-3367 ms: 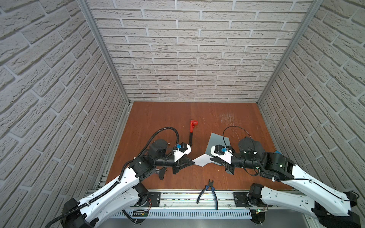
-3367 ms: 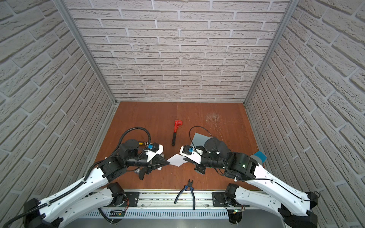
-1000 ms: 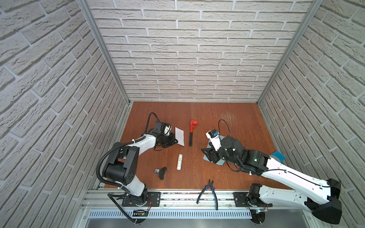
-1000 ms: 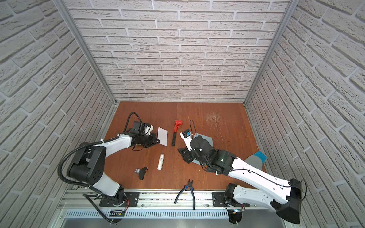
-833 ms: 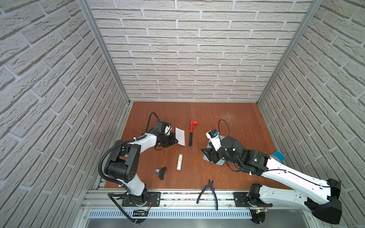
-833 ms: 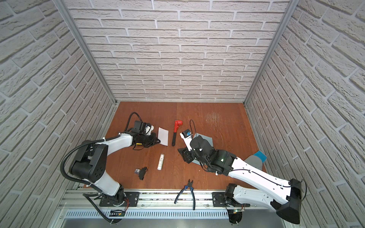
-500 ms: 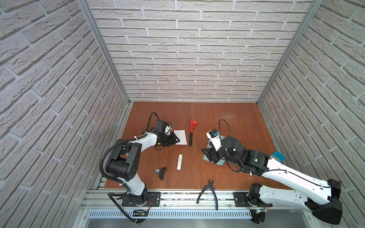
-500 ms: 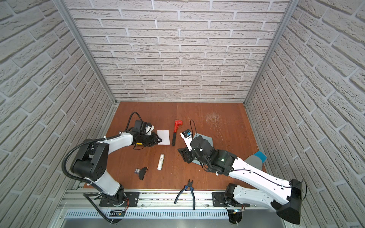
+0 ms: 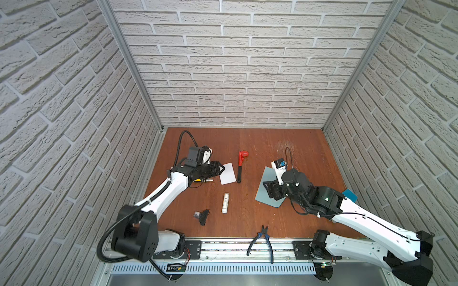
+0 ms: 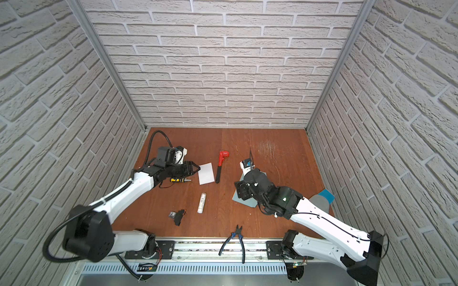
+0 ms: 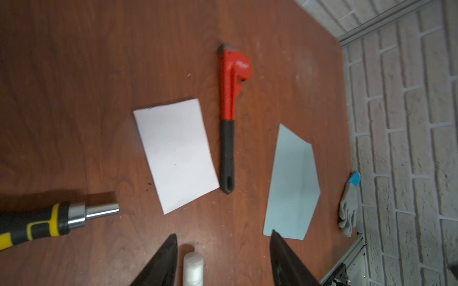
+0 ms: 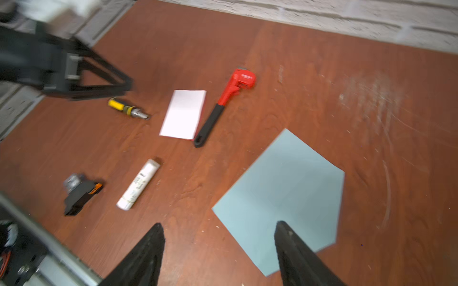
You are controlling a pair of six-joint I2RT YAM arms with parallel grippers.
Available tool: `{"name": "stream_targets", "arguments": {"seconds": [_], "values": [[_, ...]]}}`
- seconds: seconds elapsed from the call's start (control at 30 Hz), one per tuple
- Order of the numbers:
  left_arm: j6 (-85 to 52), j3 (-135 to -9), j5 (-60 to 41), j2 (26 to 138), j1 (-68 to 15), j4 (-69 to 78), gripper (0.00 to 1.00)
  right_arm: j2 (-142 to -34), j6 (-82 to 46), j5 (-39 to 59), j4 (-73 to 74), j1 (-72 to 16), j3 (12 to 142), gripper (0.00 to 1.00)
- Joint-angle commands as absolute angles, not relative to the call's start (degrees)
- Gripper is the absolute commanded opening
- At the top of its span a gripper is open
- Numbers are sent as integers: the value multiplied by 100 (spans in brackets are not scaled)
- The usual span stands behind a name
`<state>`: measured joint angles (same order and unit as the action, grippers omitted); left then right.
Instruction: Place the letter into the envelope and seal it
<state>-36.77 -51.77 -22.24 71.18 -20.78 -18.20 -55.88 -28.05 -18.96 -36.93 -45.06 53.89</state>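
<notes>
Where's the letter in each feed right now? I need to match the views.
In a top view: the letter lies left of centre, beside the red wrench.
In a top view: the letter lies left of the red wrench.
Left wrist: letter between the screwdriver and the red wrench.
Right wrist: letter between the screwdriver and the red wrench.
Shared landmark: the red wrench.

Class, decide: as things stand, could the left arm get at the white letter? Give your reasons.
Probably yes. The left pincer stands open at the near edge of the letter; nothing lies on it, and the red wrench lies along its far side, not between them.
</notes>
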Motion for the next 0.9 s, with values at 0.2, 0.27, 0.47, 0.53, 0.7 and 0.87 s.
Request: {"name": "stream_targets", "arguments": {"seconds": [0.2,0.27,0.47,0.53,0.7,0.87], "values": [[-3154,-4573,-1215,5639,-3390,-1625,60,-5345,-4447,-1109,-4098,-2581,4445,71],[-3215,-4270,-1077,5466,-3660,-1406,60,-5326,-4553,-751,-3876,-2158,4144,71],[-3510,-3730,-1333,5366,-3919,-819,60,-5775,-4615,90,-3314,-1407,3689,69],[-3509,-3659,-1401,5332,-3928,-785,59,-5968,-4572,267,-3160,-1275,3636,69],[-3516,-3552,-1416,5132,-3928,-816,60,-6390,-4570,480,-2629,-1078,3401,60],[-3379,-3650,-1270,4994,-3921,-1170,60,-6897,-4570,720,-2013,-993,3170,52]]}}
